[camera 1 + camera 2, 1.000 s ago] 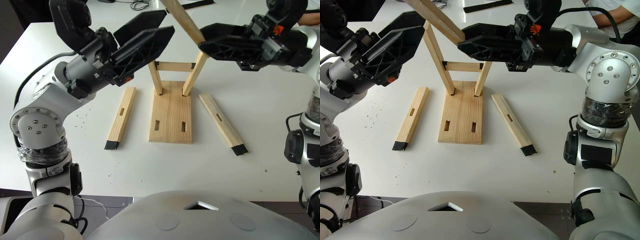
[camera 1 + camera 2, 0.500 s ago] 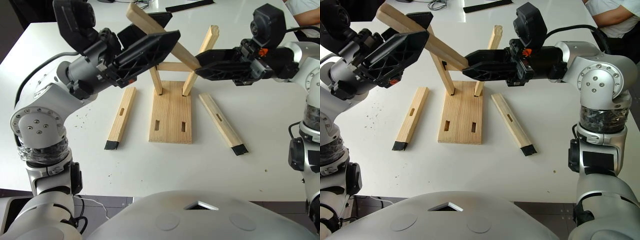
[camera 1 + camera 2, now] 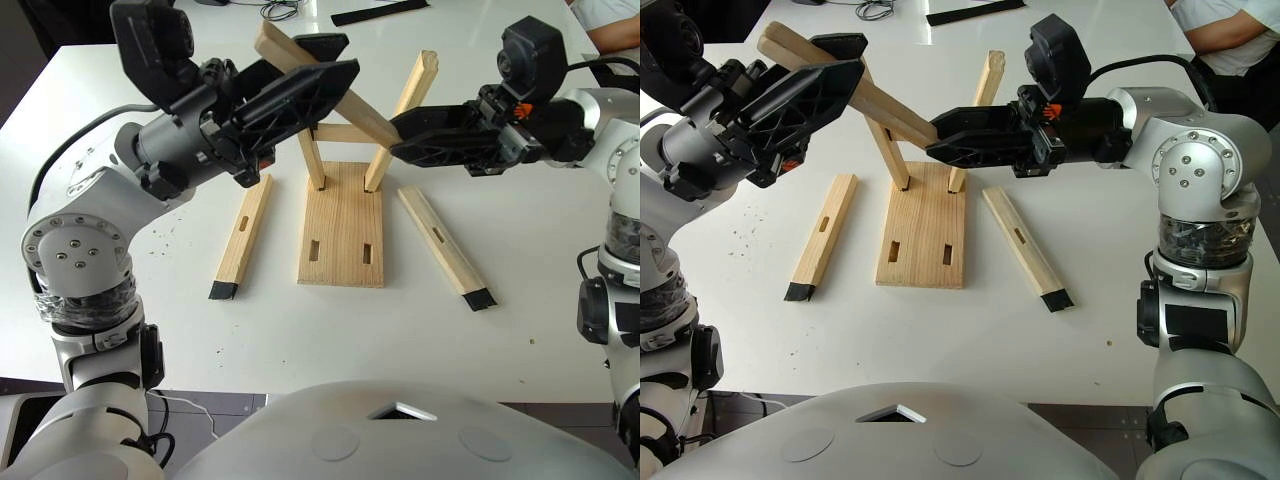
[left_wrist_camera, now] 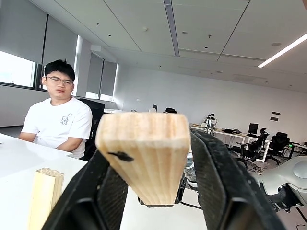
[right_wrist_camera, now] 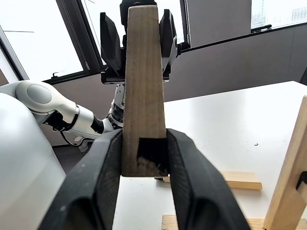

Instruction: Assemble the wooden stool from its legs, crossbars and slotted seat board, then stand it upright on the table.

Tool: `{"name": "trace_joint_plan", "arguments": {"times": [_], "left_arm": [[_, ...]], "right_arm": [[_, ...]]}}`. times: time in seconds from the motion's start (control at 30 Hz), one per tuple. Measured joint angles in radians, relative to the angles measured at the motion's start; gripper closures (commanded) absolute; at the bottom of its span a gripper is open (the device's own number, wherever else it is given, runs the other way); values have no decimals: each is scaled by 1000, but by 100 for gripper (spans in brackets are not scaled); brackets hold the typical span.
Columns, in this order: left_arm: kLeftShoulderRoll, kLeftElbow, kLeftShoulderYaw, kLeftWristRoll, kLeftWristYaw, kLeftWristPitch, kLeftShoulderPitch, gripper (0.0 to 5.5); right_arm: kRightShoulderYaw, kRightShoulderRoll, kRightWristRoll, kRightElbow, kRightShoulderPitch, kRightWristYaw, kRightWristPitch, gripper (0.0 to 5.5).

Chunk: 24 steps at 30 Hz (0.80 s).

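Two tools, one leg: the left tool [image 3: 338, 58] and the right tool [image 3: 398, 136] each clamp an end of the held leg [image 3: 365, 113], which hangs slanted in the air over the far part of the seat board [image 3: 340, 240].
Left tool: closed on the leg's higher, plain-cut end; in the left wrist view its fingers [image 4: 211, 182] press both side faces of that end.
Right tool: closed on the lower end, where the right wrist view shows a dark patch on the wood between the fingers [image 5: 108, 177].
Seat board: flat on the tabletop [image 3: 530, 250], long edges running away from the robot, near edge well back from the tabletop's near edge.
Fitted parts: two standing legs [image 3: 312, 160] [image 3: 418, 80] rise from the far end of the board, joined by a crossbar [image 3: 345, 133].
Free slots: two empty slots [image 3: 314, 250] [image 3: 367, 253] near the board's near edge.
Left loose leg [image 3: 245, 232]: flat just beside the board's left edge, apart from it, dark tip nearest the robot.
Right loose leg [image 3: 443, 245]: flat beside the right edge, angled outward, dark tip nearest the robot.
Clearance: the held leg crosses in front of the left standing leg; contact cannot be told. The right tool sits close by the right standing leg.
Open room: bare tabletop lies outside both loose legs and in front of the board.
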Motion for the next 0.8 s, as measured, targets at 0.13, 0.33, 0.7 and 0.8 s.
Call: {"name": "trace_joint_plan", "arguments": {"times": [0.13,0.33,0.7,0.8], "left_arm": [[0,-1,0,5,-4,0,0,420],[8,-4,1,29,-36,1,3,420],[22,3,16,114,-69,-20,14,420],[45,32,20,174,-104,-25,15,420]], "right_arm": [[2,-1,0,0,2,12,0,418],[11,-7,-2,0,4,22,0,418],[16,-7,-28,14,27,2,-22,295],[13,-6,-45,25,49,-2,-49,251]]}}
